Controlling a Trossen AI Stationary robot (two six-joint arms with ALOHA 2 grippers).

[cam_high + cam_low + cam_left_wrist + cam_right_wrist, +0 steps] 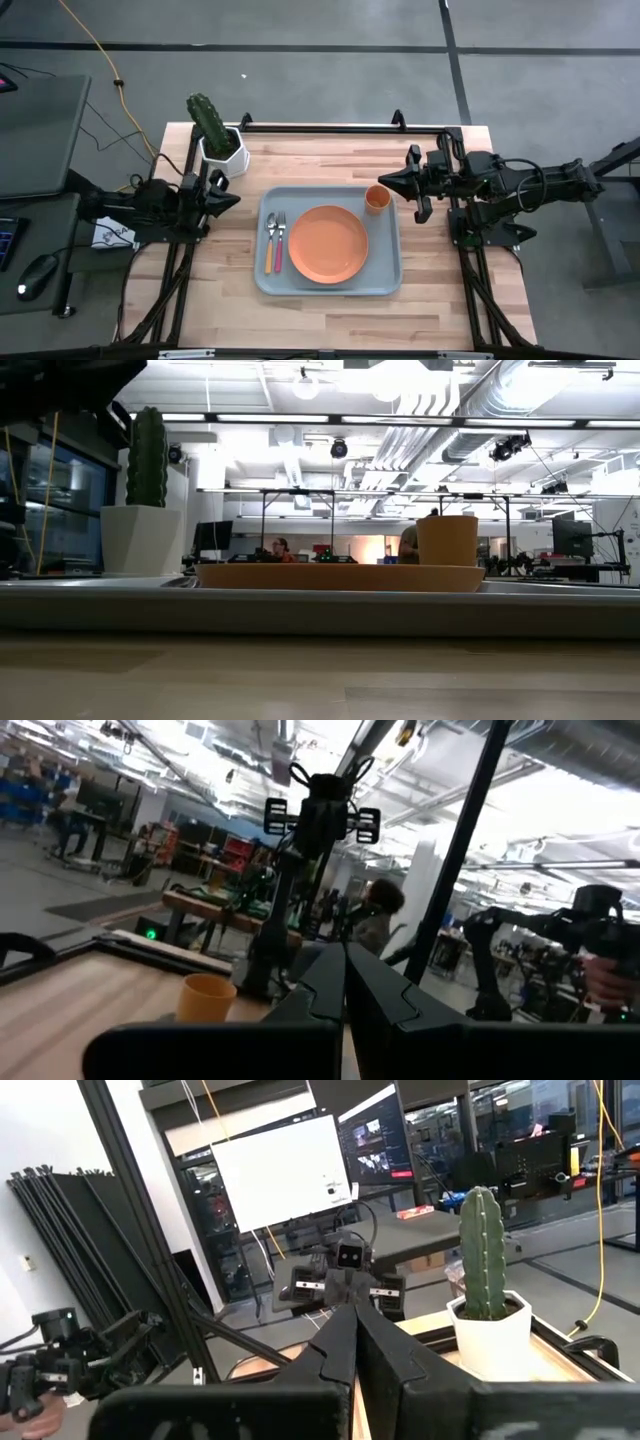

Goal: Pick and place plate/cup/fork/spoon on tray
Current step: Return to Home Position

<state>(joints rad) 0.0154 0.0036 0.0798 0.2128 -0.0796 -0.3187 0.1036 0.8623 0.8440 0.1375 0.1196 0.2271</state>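
Pale blue-grey tray [388, 282] at table centre, carrying the orange plate [328, 243], the cup [377, 199] in the corner nearest the right gripper [385, 180], and the spoon [268, 248] and fork [280, 245] side by side. The left gripper [234, 200] and the right gripper flank the tray, fingers together.

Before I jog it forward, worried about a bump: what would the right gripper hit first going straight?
Likely the left gripper, facing it across the tray; the cactus stands aside. Depth is unclear.
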